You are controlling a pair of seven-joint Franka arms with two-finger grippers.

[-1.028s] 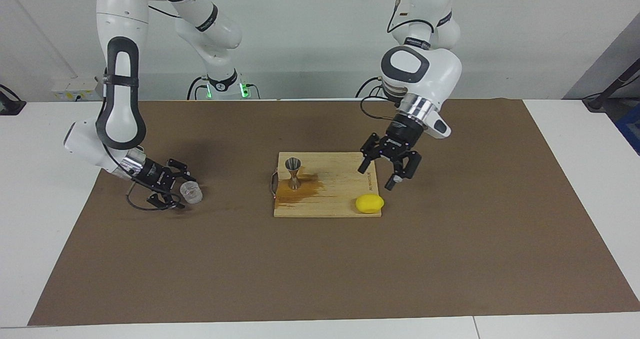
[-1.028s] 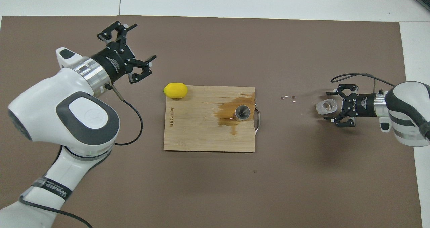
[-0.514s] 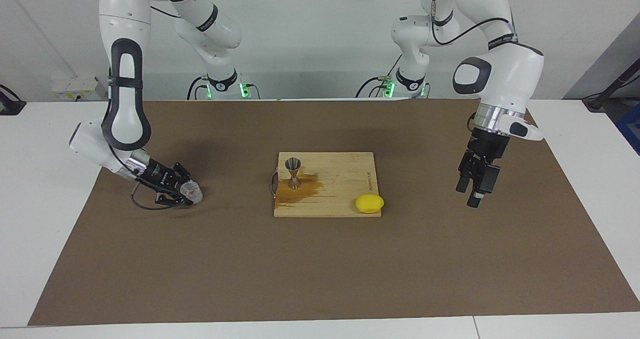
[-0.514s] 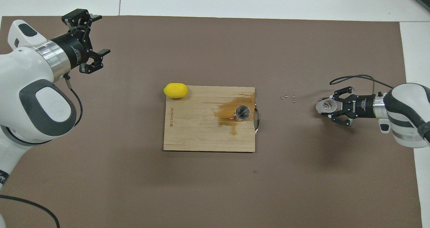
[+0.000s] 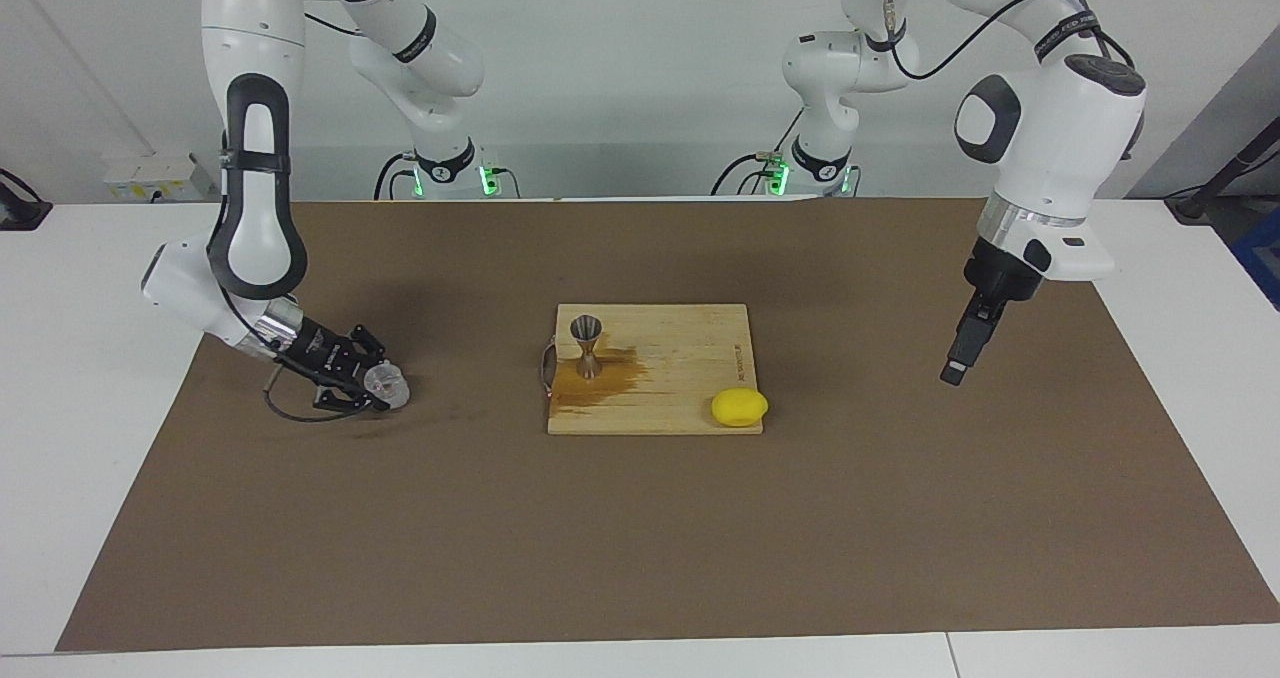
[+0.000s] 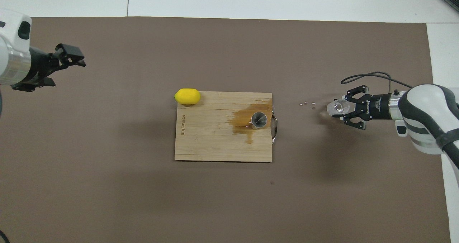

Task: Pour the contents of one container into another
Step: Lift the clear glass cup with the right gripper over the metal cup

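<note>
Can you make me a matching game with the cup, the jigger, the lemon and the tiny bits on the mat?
Things:
1. cup
2. jigger
3. lemon
4. tiny bits

Places:
A. at a corner of the board, toward the left arm's end
B. loose on the mat, between the board and the cup
C. standing upright on the board, in a brown stain
D. between the fingers of the right gripper

Pairs: 1-D, 2-C, 3-A, 4-B
</note>
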